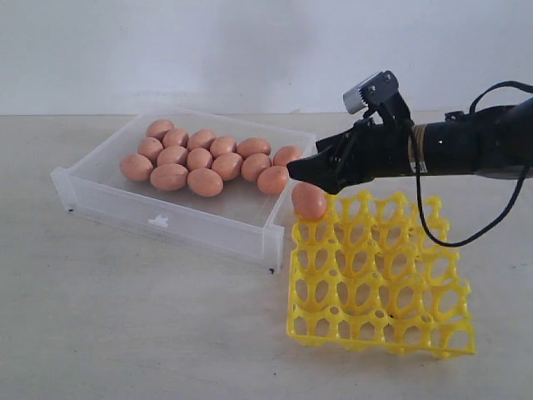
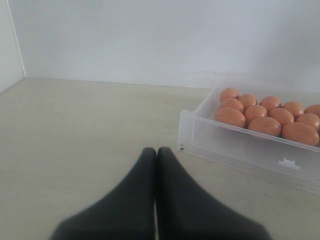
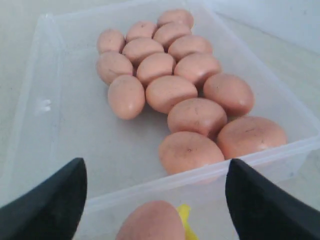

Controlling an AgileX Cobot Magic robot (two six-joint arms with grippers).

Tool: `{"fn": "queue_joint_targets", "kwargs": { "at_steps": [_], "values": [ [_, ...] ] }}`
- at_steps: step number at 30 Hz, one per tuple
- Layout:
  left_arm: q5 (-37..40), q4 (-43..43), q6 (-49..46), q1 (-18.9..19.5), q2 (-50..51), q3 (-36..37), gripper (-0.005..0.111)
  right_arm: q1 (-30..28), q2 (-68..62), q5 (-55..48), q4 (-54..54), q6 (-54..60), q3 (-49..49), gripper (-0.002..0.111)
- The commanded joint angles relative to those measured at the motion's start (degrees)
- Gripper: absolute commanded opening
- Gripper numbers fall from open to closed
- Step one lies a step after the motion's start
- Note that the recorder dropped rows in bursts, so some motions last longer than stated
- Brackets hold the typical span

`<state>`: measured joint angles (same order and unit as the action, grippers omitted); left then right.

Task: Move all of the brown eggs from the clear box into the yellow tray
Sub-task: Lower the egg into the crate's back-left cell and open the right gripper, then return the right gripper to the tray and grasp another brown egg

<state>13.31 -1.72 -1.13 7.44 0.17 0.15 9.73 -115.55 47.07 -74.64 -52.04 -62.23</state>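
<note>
The clear box [image 1: 166, 218] sits on the pale bench [image 1: 150, 317], its long wall with the small white tab facing the exterior camera. Inside it lie the brown eggs [image 1: 199, 158], roughly fifteen, packed touching one another in a slanting cluster toward the box's far wall. The strip of box floor behind the tabbed wall is bare.

The yellow tray [image 1: 379, 315] lies flat on the bench just beside the box's right-hand front corner, seen from the exterior view. One more egg [image 1: 309, 201] sits in the tray's far-left corner cell, the only cell that is filled.

The right arm [image 1: 466, 146] reaches in from the side away from the box. The right fingers [image 1: 321, 167] hang just above that single egg, beside the box's right end wall. They are spread wide with nothing between them and do not touch the egg. In the right wrist view the two dark fingers [image 3: 50, 205] frame the box [image 3: 50, 75]. The lone egg [image 3: 151, 220] and a sliver of the tray [image 3: 184, 215] show just outside the box's near wall, and the clustered eggs [image 3: 170, 92] lie beyond it.

The left fingers [image 2: 145, 200] are pressed together, holding nothing. They are well above bare bench, apart from the box [image 2: 240, 145], on the side of its tabbed wall near an end corner, with its eggs [image 2: 265, 125] in sight.
</note>
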Motion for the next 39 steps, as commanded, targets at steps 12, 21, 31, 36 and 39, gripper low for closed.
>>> {"fn": "queue_joint_targets", "kwargs": {
  "at_steps": [12, 21, 31, 36, 39],
  "values": [
    [0.0, -0.3, 0.0, -0.3, -0.2, -0.1, -0.004, 21.0, 13.1, -12.1, 1.5, 6.8, -5.8, 0.000],
    [0.0, -0.3, 0.0, -0.3, -0.2, -0.1, -0.004, 28.6, -13.4, -110.4, 90.4, 85.3, -56.7, 0.000],
    [0.0, -0.3, 0.0, -0.3, -0.2, -0.1, -0.004, 29.7, -26.4, -103.1, 79.7, 72.0, -71.7, 0.052],
    [0.0, -0.3, 0.0, -0.3, -0.2, -0.1, -0.004, 29.6, -28.6, -102.1, 79.6, 72.3, -71.7, 0.066],
    [0.0, -0.3, 0.0, -0.3, -0.2, -0.1, -0.004, 29.7, -29.3, -99.7, 77.0, 72.3, -71.7, 0.066]
  ]
}}
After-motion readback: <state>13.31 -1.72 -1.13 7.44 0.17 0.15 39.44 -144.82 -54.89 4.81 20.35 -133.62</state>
